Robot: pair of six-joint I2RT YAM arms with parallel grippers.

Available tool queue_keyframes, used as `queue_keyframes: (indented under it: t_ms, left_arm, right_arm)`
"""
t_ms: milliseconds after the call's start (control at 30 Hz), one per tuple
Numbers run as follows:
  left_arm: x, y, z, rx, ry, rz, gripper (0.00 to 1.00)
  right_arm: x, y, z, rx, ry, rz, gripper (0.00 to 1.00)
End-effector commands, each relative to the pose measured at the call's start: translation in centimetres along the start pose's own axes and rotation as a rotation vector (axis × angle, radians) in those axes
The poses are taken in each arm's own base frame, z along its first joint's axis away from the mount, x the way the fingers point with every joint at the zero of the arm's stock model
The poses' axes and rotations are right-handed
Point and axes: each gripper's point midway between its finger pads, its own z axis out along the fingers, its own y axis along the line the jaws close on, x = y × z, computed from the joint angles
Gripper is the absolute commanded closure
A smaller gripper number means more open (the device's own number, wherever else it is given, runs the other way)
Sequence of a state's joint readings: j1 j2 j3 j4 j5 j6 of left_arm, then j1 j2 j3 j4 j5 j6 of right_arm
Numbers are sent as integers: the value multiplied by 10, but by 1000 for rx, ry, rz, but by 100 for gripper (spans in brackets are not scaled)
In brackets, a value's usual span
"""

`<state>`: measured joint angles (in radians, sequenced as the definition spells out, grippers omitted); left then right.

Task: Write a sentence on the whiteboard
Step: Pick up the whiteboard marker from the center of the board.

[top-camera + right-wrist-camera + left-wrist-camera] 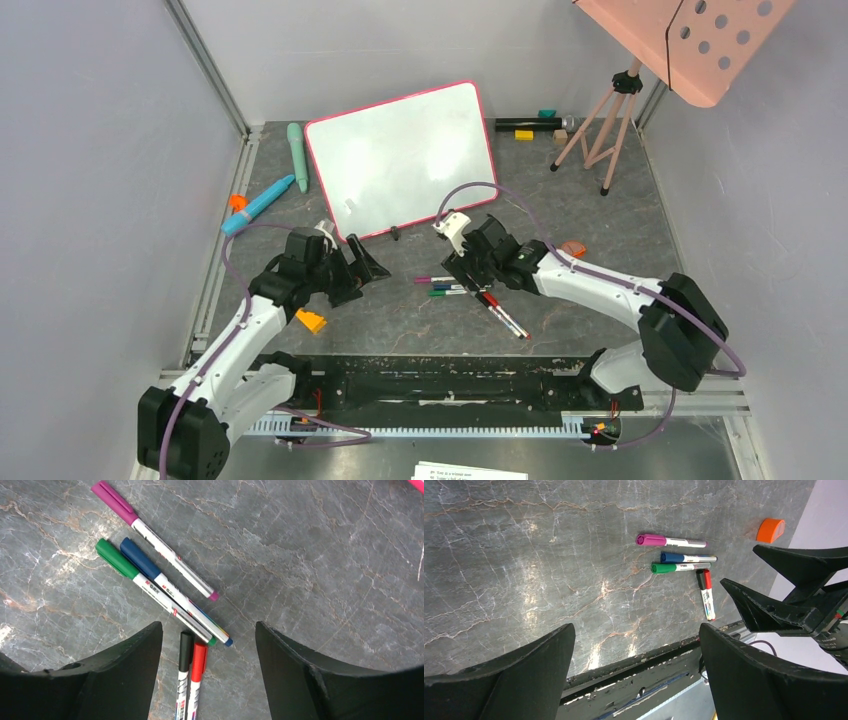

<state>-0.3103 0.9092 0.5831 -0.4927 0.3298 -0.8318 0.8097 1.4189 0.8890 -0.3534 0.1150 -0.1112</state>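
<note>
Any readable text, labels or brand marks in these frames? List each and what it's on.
No text is legible in any view.
Whiteboard: blank, no writing.
Green marker, blue marker, purple marker: small print on the white barrels, blurred.
Black marker, red marker: barrel print, too small to read.
Paper sheet at the near edge: printed lines, too small to read.

L arm (235, 338) & R arm (590, 283): both showing white shell links w/ black rounded joint housings. Purple cable (470, 185) running along ea. arm. Fingers (749, 680) looking matte black, wedge-shaped. R wrist carrying small white block (455, 226).
</note>
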Motion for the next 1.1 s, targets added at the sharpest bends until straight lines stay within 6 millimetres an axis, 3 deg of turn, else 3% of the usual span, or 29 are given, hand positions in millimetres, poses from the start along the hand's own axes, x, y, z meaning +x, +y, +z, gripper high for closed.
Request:
queue_keyframes:
  t_ms: [0,233,800,900,1067]
  left_arm:
    - [-10,-9,-4,13,-32,65,0]
    - [-14,-8,-6,-4,-45,54,0]
    - [-17,-10,-6,-15,-52,37,0]
    - [-19,-12,-6,-14,-49,38,0]
    - [-22,-16,-6,-13,-49,32,0]
  right_arm:
    - [-38,6,9,-37,-86,-49,30]
    - [-43,13,36,-69,-33,-124,38]
    - [-13,15,75,-56,54,-157,48]
    - [-7,17,80,-58,67,-155,59]
    - [-13,17,73,-67,42,-152,89]
